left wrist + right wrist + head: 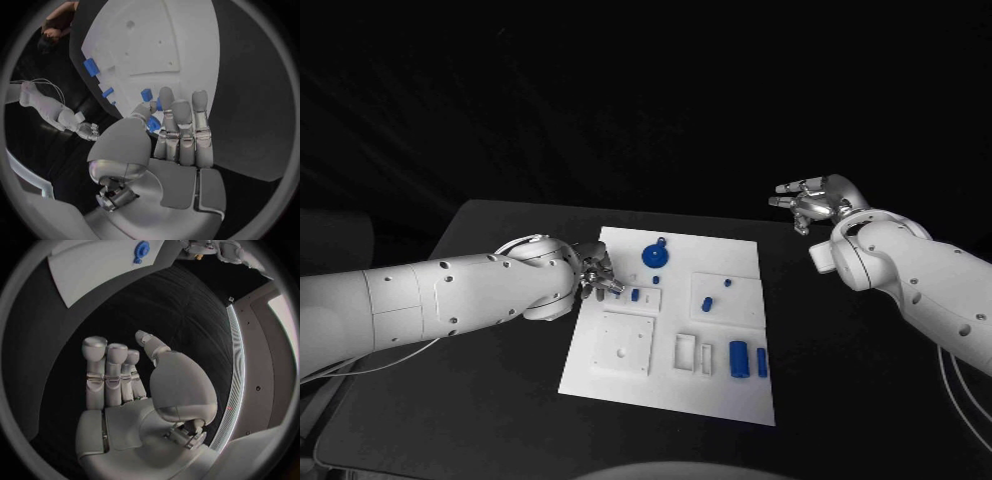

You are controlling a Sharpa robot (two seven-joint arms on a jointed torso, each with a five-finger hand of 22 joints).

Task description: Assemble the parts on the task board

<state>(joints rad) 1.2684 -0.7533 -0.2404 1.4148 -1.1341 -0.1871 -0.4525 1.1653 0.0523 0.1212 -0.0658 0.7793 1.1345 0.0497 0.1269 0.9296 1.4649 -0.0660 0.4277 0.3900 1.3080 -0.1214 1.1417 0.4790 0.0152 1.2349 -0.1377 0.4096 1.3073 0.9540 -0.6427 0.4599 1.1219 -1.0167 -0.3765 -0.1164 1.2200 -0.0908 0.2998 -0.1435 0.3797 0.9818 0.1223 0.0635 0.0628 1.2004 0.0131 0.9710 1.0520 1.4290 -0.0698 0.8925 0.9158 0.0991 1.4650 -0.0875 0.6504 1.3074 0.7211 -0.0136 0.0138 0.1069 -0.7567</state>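
two white arms reach over the black bench (pixel 473 420), one from each side of the white task board (pixel 733 395) that lies flat in the middle. the left hand (pixel 596 275) sits low over the board's left edge, about halfway along it, and its fingers (pixel 181 120) are brought together around a small blue part (pixel 153 124); in the left wrist view that blue piece shows between the thumb tip and the other fingertips, so the hand seems to pinch it, though the contact itself is partly hidden. just beside those fingertips another short blue part (pixel 635 295) lies on the board. a round blue part (pixel 655 256) with a small tab sits near the board's far end, close to the left hand. a small blue peg (pixel 708 304) rests on a raised square plate right of the middle, with a tinier blue piece (pixel 726 287) near it. two blue cylinders (pixel 738 359) lie side by side near the board's near right corner, next to a pale rectangular frame (pixel 685 353). a raised white square (pixel 626 343) fills the near left part of the board. the right hand (pixel 812 203) hovers well apart from the board, off its far right corner, above the bare bench; its fingers (pixel 106 375) are straight, slightly apart and hold nothing
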